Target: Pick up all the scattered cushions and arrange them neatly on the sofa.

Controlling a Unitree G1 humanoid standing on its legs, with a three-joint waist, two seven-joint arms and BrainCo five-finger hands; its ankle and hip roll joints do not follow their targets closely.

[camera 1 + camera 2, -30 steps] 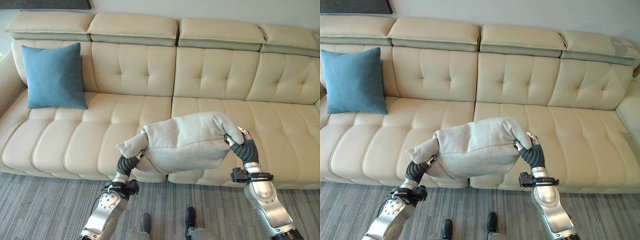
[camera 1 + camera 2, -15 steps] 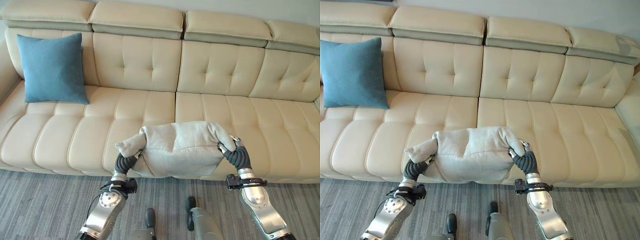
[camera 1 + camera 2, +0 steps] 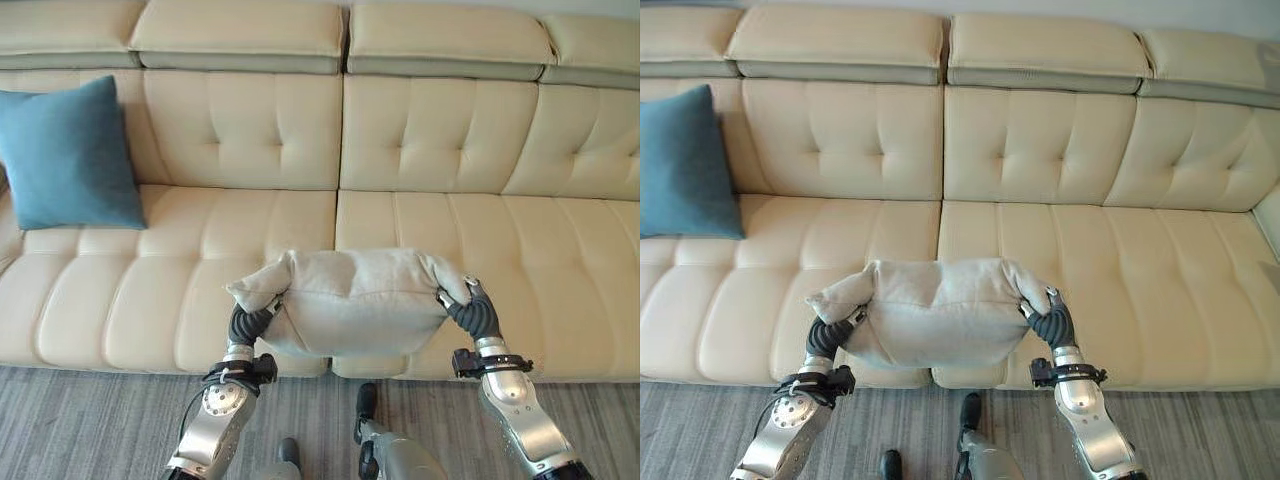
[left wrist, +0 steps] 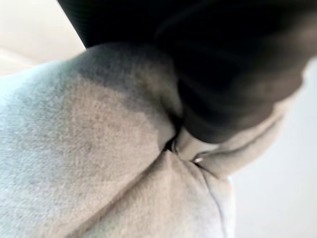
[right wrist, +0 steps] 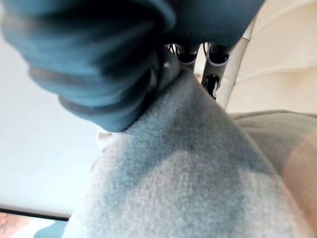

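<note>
A grey cushion [image 3: 350, 300] hangs between my two hands over the front edge of the cream sofa [image 3: 440, 140], near its middle seam. My left hand [image 3: 248, 322] is shut on the cushion's left end, where a corner of cloth sticks out past it. At the right end my right hand [image 3: 472, 312] is shut on the cloth too. The grey cloth [image 4: 99, 148] is bunched against the left hand's dark cover. Right fingers [image 5: 216, 54] clamp the grey cloth [image 5: 198, 173]. A blue cushion [image 3: 65, 155] leans upright against the backrest at the sofa's left end.
The sofa's seat [image 3: 520, 250] is bare from the middle to the right end. Grey striped carpet [image 3: 80, 420] runs along the sofa's front.
The view has shifted right and nearer the sofa. The grey cushion, still held at both ends, has sunk a little lower against the seat's front edge. The blue cushion stays put.
</note>
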